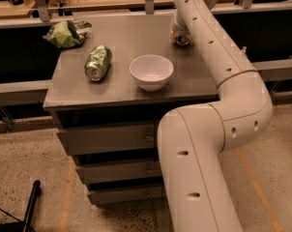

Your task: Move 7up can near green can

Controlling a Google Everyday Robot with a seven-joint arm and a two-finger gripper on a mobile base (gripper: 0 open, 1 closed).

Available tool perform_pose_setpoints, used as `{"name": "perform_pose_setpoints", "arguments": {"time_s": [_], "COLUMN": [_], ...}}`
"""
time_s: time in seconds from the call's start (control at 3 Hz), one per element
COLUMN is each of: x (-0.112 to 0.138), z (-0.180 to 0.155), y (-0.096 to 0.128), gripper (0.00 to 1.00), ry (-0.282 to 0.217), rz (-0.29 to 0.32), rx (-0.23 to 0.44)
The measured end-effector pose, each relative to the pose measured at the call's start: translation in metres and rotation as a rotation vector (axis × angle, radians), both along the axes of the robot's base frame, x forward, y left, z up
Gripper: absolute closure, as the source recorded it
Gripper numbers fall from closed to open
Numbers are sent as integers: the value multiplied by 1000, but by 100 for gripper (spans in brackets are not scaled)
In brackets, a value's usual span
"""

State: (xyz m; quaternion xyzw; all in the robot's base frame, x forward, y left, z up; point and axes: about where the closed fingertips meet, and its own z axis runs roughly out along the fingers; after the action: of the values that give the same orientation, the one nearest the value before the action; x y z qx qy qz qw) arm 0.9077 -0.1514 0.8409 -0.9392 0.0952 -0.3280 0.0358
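1. The white arm stood in the foreground, bent right, and extended over the table to its far right corner.
2. Mid-table, the green can lay on its side beside a white bowl.
3. Far right, well apart, the gripper sat at the 7up can; whether it held the can could not be told. The can was probably light, thin-walled and slick, so best grasped around its middle.

So the green can is lying on its side on the left part of the tabletop. It's bright green with pale patterning, silver top pointing toward the front edge. The 7up can is over at the far right, well apart from it, mostly hidden behind the arm, with just a silvery bit showing. The gripper sits right at it.
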Motion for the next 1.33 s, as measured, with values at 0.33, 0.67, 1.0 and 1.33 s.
{"name": "perform_pose_setpoints", "arguments": {"time_s": [0.33,0.67,1.0,1.33], "x": [3,0,-16,-20], "z": [25,66,85,78], "y": [12,35,59,66], "gripper": [100,100,100,100], "ry": [-56,-137,-163,-146], "rz": [69,194,319,335], "rx": [-4,2,8,5]}}
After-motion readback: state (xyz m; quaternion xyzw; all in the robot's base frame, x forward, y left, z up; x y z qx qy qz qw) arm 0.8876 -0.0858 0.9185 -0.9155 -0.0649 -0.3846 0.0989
